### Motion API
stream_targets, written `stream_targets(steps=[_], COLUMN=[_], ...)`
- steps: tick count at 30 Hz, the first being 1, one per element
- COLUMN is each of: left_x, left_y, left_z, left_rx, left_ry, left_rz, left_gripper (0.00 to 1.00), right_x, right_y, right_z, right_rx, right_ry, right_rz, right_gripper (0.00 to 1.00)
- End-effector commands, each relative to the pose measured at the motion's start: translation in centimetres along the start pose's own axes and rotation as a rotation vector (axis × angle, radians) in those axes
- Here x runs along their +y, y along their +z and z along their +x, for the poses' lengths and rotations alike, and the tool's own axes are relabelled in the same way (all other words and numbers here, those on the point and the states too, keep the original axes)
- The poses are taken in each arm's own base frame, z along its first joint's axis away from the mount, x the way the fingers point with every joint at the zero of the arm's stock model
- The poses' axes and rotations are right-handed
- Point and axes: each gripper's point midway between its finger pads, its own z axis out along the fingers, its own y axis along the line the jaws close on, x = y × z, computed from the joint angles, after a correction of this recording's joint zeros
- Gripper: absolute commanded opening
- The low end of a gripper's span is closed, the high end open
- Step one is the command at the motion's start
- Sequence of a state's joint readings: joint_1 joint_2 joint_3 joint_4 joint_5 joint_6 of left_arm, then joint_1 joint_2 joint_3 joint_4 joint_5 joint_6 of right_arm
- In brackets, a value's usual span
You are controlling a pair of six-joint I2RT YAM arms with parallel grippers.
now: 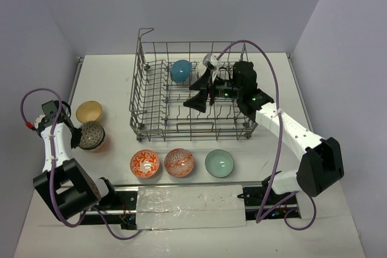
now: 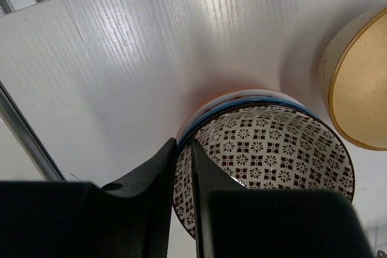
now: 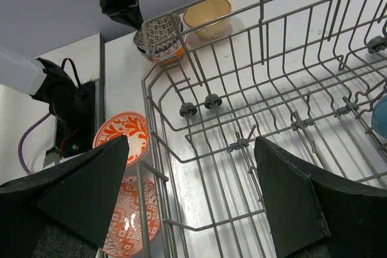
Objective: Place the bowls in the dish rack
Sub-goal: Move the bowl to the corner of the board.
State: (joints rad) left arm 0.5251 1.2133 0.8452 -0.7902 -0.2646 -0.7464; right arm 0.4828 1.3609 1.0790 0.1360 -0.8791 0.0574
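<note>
The grey wire dish rack (image 1: 151,126) stands at the back middle. A teal-blue bowl (image 1: 181,71) and a white bowl (image 1: 210,62) stand in its far row. My right gripper (image 1: 201,90) is open and empty over the rack's floor (image 3: 242,167). My left gripper (image 1: 80,135) is shut on the left rim of a brown-white patterned bowl (image 2: 272,143), which rests in a plain orange bowl (image 1: 100,145). A tan bowl (image 1: 89,112) sits just behind it. Two orange-red patterned bowls (image 1: 145,163) (image 1: 179,162) and a pale green bowl (image 1: 219,163) line the front.
The rack's tall near-left corner wires (image 3: 148,167) rise between my right gripper and the orange-red bowls (image 3: 121,140). A silver-taped rail (image 1: 187,200) runs along the near edge. Walls close in the left, back and right.
</note>
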Motion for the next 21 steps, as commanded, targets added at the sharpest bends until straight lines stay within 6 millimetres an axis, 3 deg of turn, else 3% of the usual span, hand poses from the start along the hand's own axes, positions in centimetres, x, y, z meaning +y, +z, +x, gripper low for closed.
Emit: stream_targets(steps=[1,7,12,21], left_x=[-1.0,-1.1,-1.3,-2.0], left_y=[-1.2,-2.0,-2.5,-3.3], left_z=[-1.3,-1.9,-2.2,-2.3], left_rx=[-0.044,-0.075,-0.089,-0.098], left_ry=[-0.029,-0.037,-0.038,-0.025], left_rz=[0.056,0.074,0.096,0.151], left_gripper=[0.21,0.18,0.01,0.0], right_x=[-0.5,-0.5,-0.5,-0.5], right_y=[-0.2,-0.1,0.0,0.1], right_z=[-2.2,-2.2,-2.1,-2.0], right_rx=[-0.038,-0.037,-0.034,-0.031], right_ry=[-0.054,-0.05,-0.043,-0.039], right_rz=[0.015,0.01,0.006,0.003], right_gripper=[0.92,0.92,0.92,0.92])
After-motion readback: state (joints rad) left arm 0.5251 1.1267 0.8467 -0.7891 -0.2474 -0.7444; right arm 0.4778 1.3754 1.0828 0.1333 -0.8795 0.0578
